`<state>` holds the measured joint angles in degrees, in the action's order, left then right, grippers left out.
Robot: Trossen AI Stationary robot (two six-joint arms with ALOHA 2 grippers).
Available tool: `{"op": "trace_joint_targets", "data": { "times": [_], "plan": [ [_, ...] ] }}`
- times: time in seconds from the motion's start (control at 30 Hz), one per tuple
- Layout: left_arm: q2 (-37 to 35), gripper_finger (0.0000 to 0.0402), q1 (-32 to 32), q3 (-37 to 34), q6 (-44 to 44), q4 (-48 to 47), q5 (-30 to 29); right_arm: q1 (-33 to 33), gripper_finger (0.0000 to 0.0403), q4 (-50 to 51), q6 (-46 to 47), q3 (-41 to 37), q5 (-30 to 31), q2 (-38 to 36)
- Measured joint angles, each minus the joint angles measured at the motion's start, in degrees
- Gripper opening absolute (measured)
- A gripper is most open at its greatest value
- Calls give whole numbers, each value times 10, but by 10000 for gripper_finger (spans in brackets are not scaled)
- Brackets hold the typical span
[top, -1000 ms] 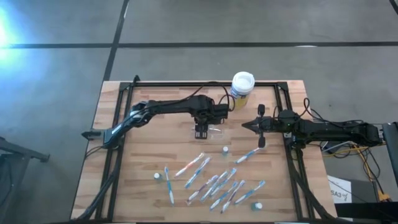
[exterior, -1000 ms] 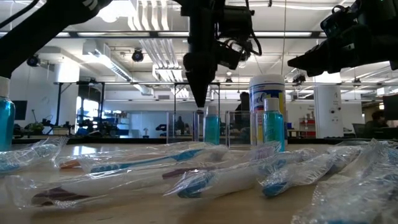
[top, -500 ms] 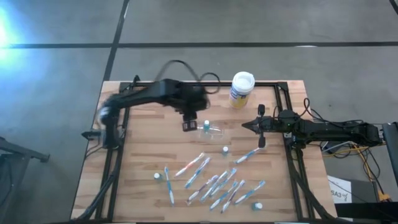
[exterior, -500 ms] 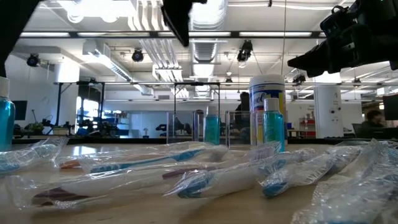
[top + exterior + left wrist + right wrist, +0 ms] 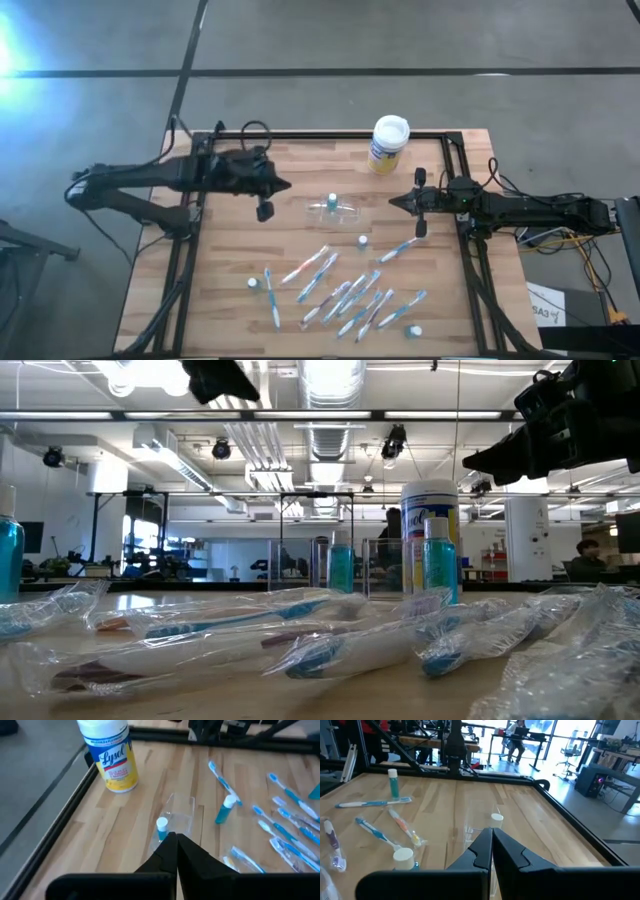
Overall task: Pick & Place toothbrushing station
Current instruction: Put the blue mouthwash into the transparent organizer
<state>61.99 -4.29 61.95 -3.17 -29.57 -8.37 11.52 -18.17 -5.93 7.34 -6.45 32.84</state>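
Observation:
The clear plastic holder (image 5: 342, 209) stands on the table's middle, toward the far side. One teal tube with a white cap (image 5: 161, 825) stands upright near its middle. The same holder (image 5: 479, 822) shows in the right wrist view. Wrapped toothbrushes (image 5: 340, 290) and loose tubes (image 5: 362, 241) lie scattered on the near half. My left gripper (image 5: 286, 185) hovers shut and empty to the holder's left, well above the table. My right gripper (image 5: 394, 201) hangs shut and empty to the holder's right.
A white-lidded canister (image 5: 389, 143) with a yellow-blue label stands at the far edge, behind the holder. A black frame (image 5: 330, 133) runs along the table's sides. Bare wood lies between the holder and the left rail (image 5: 230, 240).
My left gripper has risen from over the holder and drawn back toward the table's left edge. It has tipped from pointing down to a slant, and it has shut with nothing in it. The tube stays upright in the holder.

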Motion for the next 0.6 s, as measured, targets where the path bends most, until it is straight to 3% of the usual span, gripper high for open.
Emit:
{"op": "trace_joint_targets", "data": {
  "times": [0.13,0.27,0.43,0.6],
  "plan": [
    [-9,4,0,-99,-10,135,-1,0,8,-1,0,0,1,0],
    [31,3,0,-145,-9,239,-6,0,8,-2,0,0,2,0],
    [112,3,0,-148,17,293,-30,0,8,-2,-1,-1,2,0],
    [194,3,0,-109,50,302,-51,0,8,-2,-2,-1,4,0]
  ]
}}
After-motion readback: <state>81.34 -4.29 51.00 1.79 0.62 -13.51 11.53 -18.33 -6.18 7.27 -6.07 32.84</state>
